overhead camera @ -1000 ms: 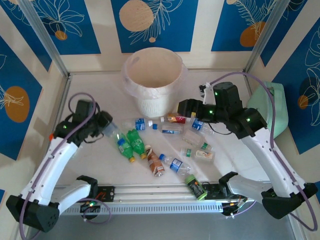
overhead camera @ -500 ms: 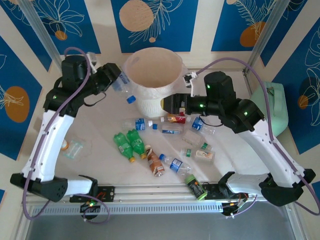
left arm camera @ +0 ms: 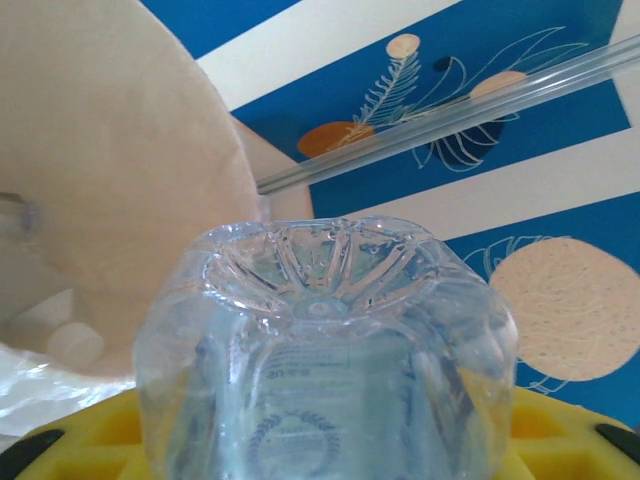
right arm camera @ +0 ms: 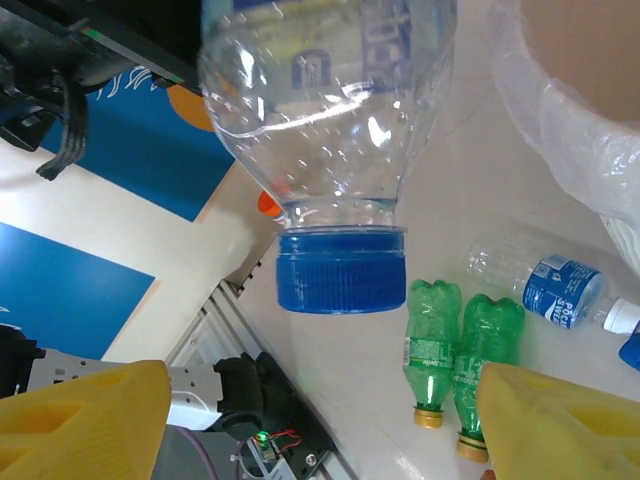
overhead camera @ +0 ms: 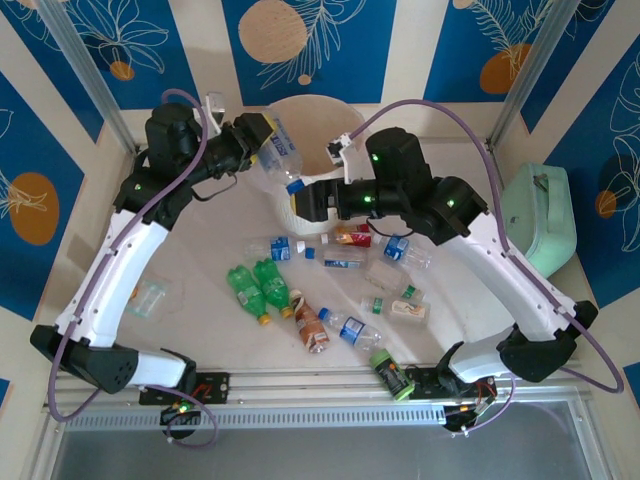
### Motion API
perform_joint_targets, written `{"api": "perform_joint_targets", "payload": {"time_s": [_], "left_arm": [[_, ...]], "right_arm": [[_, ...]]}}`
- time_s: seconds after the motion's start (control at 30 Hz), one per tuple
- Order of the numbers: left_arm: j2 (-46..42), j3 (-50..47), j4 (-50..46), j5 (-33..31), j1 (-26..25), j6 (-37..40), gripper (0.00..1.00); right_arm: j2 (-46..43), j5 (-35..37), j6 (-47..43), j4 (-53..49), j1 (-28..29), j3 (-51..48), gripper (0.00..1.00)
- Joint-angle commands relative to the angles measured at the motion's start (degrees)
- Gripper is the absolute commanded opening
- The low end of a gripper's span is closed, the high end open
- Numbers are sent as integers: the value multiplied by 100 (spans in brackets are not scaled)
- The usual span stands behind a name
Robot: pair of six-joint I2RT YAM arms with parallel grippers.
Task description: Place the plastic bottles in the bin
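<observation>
Here, the left gripper (overhead camera: 265, 148) clamps a clear, blue-capped water bottle (overhead camera: 281, 160) over the bin's (overhead camera: 332, 101) left rim. The right gripper (overhead camera: 303, 203), fingers apart, hangs just beside the bin's front.

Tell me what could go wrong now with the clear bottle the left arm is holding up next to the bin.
1. The left gripper holds the clear bottle cap-down at the bin rim, seemingly not fully over the opening; released here, it might fall to the table.
2. The right gripper sits open just below the blue cap; the arms are close and might bump, knocking the bottle loose.
</observation>
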Motion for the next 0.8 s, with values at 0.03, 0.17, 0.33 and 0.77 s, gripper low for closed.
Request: {"api": "perform_joint_targets", "payload": {"time_s": [0.03,0.17,0.33,0.77], "left_arm": [[95,-69,424,220,-80,-256,45],[113,-62,426,240,-118,-272,45],[121,-74,416,244,-125,-281,45],[139,-136,490,335,-160,-324,44]], "right_arm": [[151,-24,-151,-33,36,381,72],[329,137,-254,-195,36,572,63],[393,210,-298,-195,27,610,58],[643,279,-360,-242,-61,768,44]]}}
